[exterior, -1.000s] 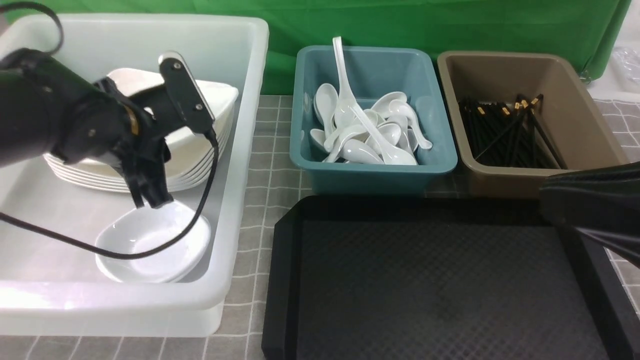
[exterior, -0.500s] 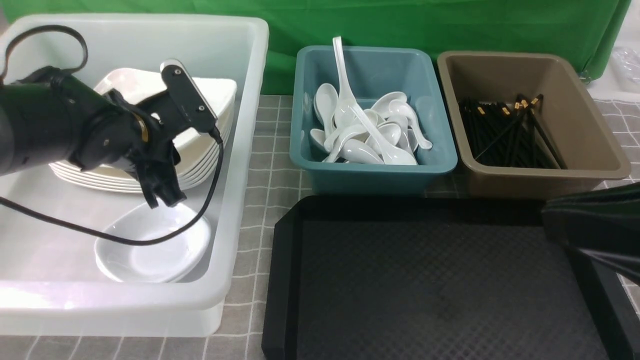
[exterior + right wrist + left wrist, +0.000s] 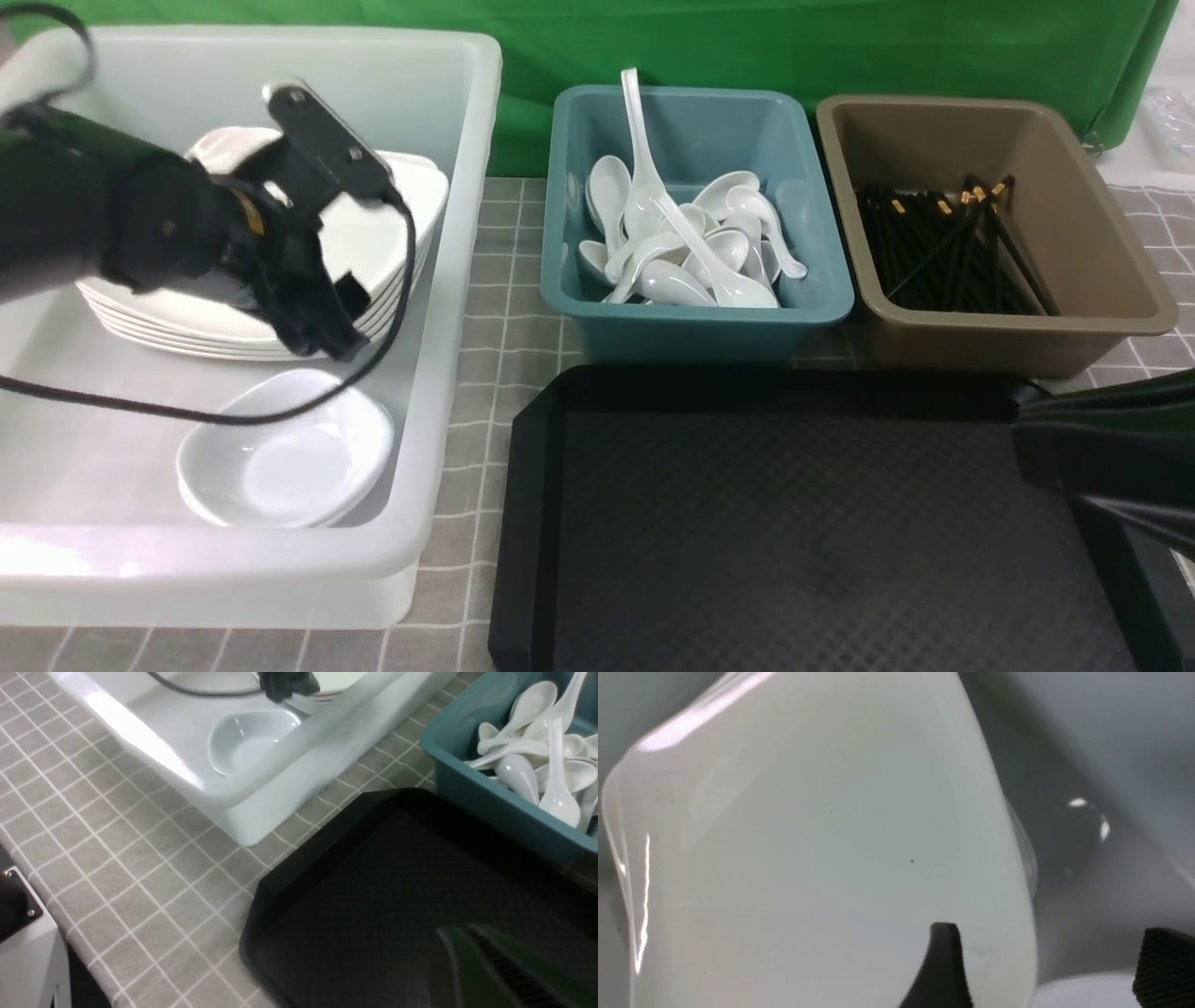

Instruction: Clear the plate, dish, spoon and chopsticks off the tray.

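Note:
The black tray (image 3: 794,532) lies bare in front of me, and its near corner (image 3: 373,868) shows in the right wrist view. The small white dish (image 3: 280,457) rests on the floor of the white tub (image 3: 448,308), free of any grip. My left gripper (image 3: 336,317) hangs open above it, by the edge of the plate stack (image 3: 383,224). In the left wrist view its fingertips (image 3: 945,956) stand wide apart astride the top plate's edge. White spoons (image 3: 691,252) fill the teal tub. Black chopsticks (image 3: 943,252) lie in the brown tub. My right gripper (image 3: 486,956) is shut and empty over the tray.
The teal tub (image 3: 700,327) and the brown tub (image 3: 1008,341) stand side by side behind the tray. The white tub sits left of the tray on a grey checked cloth (image 3: 485,308). My right arm (image 3: 1111,448) reaches over the tray's right edge. A green backdrop closes off the far side.
My left gripper has opened and lifted up and back toward the plate stack. The dish stays in the white tub. The right arm has drawn slightly lower and back.

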Action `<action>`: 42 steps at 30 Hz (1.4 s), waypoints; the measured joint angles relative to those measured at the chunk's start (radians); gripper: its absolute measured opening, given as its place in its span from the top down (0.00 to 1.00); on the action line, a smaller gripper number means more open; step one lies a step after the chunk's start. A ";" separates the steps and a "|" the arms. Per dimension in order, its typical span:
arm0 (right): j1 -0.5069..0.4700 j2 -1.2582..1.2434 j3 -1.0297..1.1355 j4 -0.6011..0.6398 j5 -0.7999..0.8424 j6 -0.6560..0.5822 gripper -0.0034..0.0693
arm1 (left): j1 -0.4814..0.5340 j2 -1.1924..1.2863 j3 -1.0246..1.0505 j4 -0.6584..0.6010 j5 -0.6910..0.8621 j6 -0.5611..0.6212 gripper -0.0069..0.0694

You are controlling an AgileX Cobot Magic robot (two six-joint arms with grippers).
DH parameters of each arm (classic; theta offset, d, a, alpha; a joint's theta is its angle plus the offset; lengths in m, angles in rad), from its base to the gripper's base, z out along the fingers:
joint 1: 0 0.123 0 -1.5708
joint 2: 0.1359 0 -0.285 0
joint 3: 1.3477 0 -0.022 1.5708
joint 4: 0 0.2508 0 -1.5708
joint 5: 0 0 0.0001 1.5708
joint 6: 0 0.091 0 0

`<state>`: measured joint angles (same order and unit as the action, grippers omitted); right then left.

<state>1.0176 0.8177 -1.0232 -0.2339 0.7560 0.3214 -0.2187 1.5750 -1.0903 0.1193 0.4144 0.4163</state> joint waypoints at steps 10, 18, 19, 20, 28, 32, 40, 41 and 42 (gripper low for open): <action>0.000 0.000 0.000 0.000 0.004 -0.001 0.88 | -0.144 -0.535 0.025 -0.284 0.033 0.005 0.80; 0.000 0.000 0.000 0.000 0.004 0.000 0.85 | -0.193 -0.946 0.322 -0.420 -0.101 0.007 0.90; 0.000 0.000 0.000 0.000 0.004 0.000 0.85 | -0.193 -0.979 0.356 -0.420 -0.126 0.008 0.90; 0.000 0.000 0.000 0.000 0.005 0.000 0.84 | -0.193 -1.025 0.402 -0.420 -0.163 0.009 0.90; 0.000 0.000 0.000 0.001 0.003 0.001 0.81 | -0.193 -1.165 0.556 -0.416 -0.250 0.015 0.90; 0.000 0.000 0.000 0.001 0.003 0.001 0.79 | -0.193 -1.165 0.570 -0.412 -0.232 0.018 0.90; 0.002 -0.005 0.006 0.009 -0.011 0.001 0.77 | -0.193 -1.167 0.570 -0.411 -0.228 0.023 0.90; -0.018 -0.007 0.015 0.008 -0.021 -0.001 0.77 | -0.193 -1.166 0.570 -0.408 -0.228 0.023 0.90; -0.040 -0.011 0.025 0.008 -0.032 -0.008 0.77 | -0.193 -1.166 0.570 -0.408 -0.228 0.024 0.90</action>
<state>0.9779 0.8066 -0.9984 -0.2255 0.7244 0.3134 -0.4115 0.4093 -0.5201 -0.2889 0.1859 0.4402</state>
